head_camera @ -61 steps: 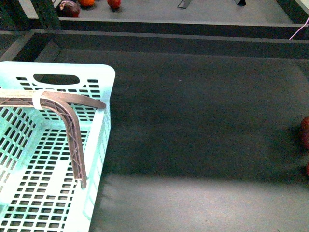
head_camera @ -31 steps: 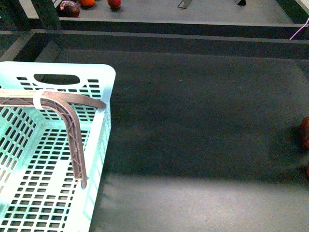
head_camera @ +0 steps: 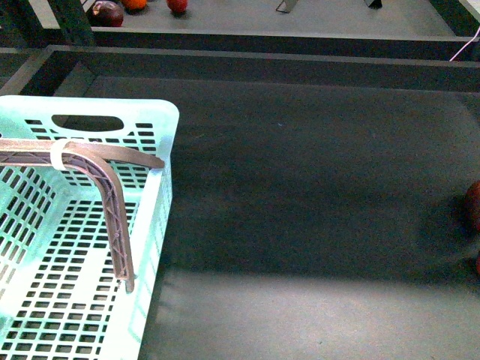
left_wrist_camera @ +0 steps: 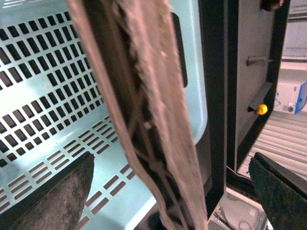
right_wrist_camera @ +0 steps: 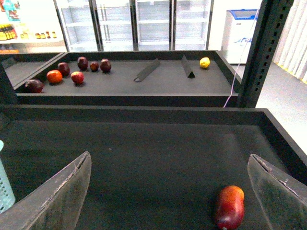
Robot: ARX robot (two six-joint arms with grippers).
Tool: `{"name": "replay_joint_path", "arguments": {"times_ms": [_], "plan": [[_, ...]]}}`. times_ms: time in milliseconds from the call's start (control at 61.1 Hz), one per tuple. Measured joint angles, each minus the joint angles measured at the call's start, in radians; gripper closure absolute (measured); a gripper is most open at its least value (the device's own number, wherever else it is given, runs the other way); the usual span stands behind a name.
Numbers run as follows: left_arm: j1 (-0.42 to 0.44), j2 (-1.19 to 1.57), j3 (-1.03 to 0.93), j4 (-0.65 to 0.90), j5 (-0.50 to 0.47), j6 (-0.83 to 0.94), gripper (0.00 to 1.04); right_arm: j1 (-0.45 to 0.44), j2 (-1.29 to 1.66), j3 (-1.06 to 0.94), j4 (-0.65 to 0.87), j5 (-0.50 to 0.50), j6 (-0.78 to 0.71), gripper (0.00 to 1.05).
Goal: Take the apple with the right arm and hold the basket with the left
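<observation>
While the left gripper (left_wrist_camera: 172,158), jaws wide, hovers above the basket (head_camera: 161,120) with its handle between the fingers, the right gripper (right_wrist_camera: 168,156) hangs open and empty; the apple (right_wrist_camera: 229,206) lies off-centre on the dark tray floor (head_camera: 315,187), so I'd centre it before closing.

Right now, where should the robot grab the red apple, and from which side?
Across the middle of the apple, coming down from above. It lies alone on the flat dark tray with bare floor on both sides, so the open right fingers can drop either side of it.
</observation>
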Motion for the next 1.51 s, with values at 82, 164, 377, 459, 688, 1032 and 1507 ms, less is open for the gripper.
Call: {"name": "replay_joint_path", "arguments": {"times_ms": [82,164,377,459,688,1032,1507], "plan": [[0.011,0.035,0.016,0.000,-0.001,0.000,0.07,0.000,0.000,0.000,0.000,0.000,0.000,0.09],[0.020,0.054,0.031,0.001,-0.003,0.002,0.07,0.000,0.000,0.000,0.000,0.000,0.000,0.09],[0.026,0.081,0.061,-0.022,-0.008,0.010,0.41,0.000,0.000,0.000,0.000,0.000,0.000,0.09],[0.023,0.087,0.062,-0.023,-0.007,0.010,0.56,0.000,0.000,0.000,0.000,0.000,0.000,0.09],[0.003,0.105,0.087,-0.030,0.000,-0.036,0.91,0.000,0.000,0.000,0.000,0.000,0.000,0.09],[-0.119,0.084,0.150,-0.090,-0.001,-0.048,0.98,0.001,0.000,0.000,0.000,0.000,0.000,0.09],[-0.515,0.039,0.395,-0.184,-0.011,0.010,0.98,0.001,0.000,0.000,0.000,0.000,0.000,0.09]]}}
